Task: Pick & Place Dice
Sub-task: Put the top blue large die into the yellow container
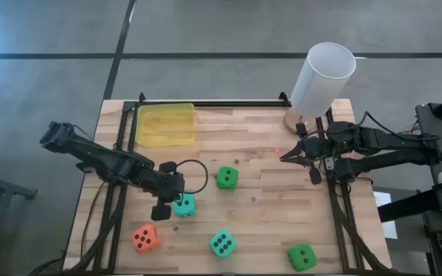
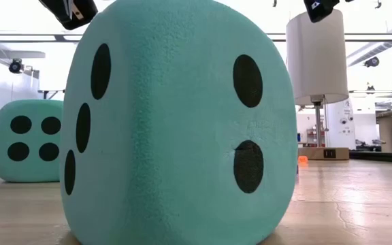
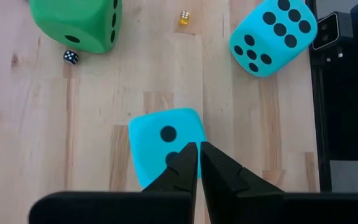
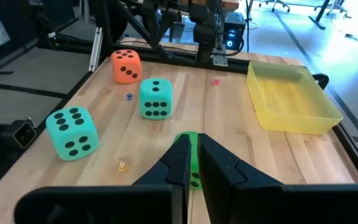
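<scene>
Five soft dice rest flat on the wooden table: a green die (image 1: 226,178), a teal die (image 1: 183,205), an orange-red die (image 1: 145,238), a second teal die (image 1: 222,244) that fills the low view (image 2: 175,122), and a second green die (image 1: 301,257). My left gripper (image 1: 167,193) is shut and hovers over the first teal die (image 3: 163,146), its fingertips (image 3: 197,148) above the die's top face. My right gripper (image 1: 290,155) is shut and hangs over the table's right part. Its wrist view shows the first green die (image 4: 190,160) partly hidden behind the fingers.
A translucent yellow tray (image 1: 165,125) sits at the far left of the table. A tall white cylinder (image 1: 322,80) stands on a round base at the far right corner. Tiny dice lie scattered on the wood, one black (image 3: 71,57) and one yellow (image 3: 184,17).
</scene>
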